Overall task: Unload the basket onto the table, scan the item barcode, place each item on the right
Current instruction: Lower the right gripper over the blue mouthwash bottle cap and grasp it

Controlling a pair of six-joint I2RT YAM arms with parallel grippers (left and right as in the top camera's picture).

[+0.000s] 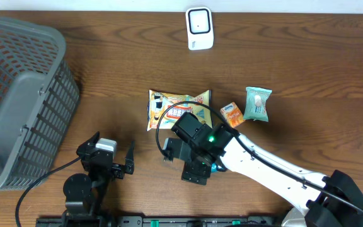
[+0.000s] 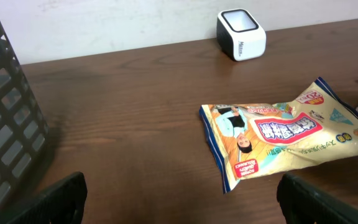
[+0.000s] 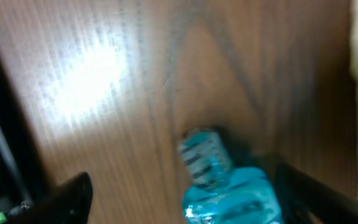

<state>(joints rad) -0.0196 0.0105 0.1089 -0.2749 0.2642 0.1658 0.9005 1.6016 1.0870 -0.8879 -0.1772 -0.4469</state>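
A small blue wrapped packet [image 3: 229,190] lies on the wooden table between my right gripper's [image 3: 188,200] jaws. The jaws stand open: the left finger [image 3: 67,199] is well clear of the packet, and the packet sits close to the right finger [image 3: 309,193]. In the overhead view only a teal sliver of the packet [image 1: 216,168] shows beside the right gripper [image 1: 197,165]. The white barcode scanner [image 1: 200,28] [image 2: 241,34] stands at the table's far edge. My left gripper [image 1: 113,157] [image 2: 185,205] rests open near the front edge with nothing between its fingers.
A yellow snack bag [image 1: 178,108] [image 2: 284,134] lies mid-table just beyond the right wrist. An orange packet [image 1: 232,114] and a green packet [image 1: 257,104] lie to its right. A grey mesh basket [image 1: 17,101] [image 2: 5,124] fills the left side.
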